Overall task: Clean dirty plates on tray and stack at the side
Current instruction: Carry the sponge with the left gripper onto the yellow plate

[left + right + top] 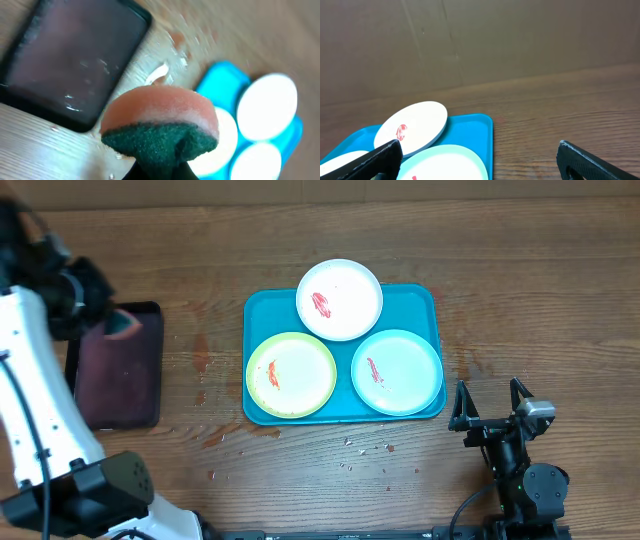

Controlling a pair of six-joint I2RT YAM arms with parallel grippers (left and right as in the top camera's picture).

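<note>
Pinches a sponge (160, 120) in the left jaws over the black tray (120, 380) (green scouring layer showing, presumably for scrubbing). Parks the right jaws wide apart near the teal tray (262, 315), probably clear of the work. Finds all three plates (340, 300) there, red-smeared, unstacked.

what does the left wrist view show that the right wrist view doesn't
Only left wrist: a pink-and-green sponge pinched in the left pincer, and a black rectangular tray. Only right wrist: the open right pincer, a brown backdrop, and a red smear on the white round plate. Both: the teal rectangular plastic tray holding small round plastic plates.
</note>
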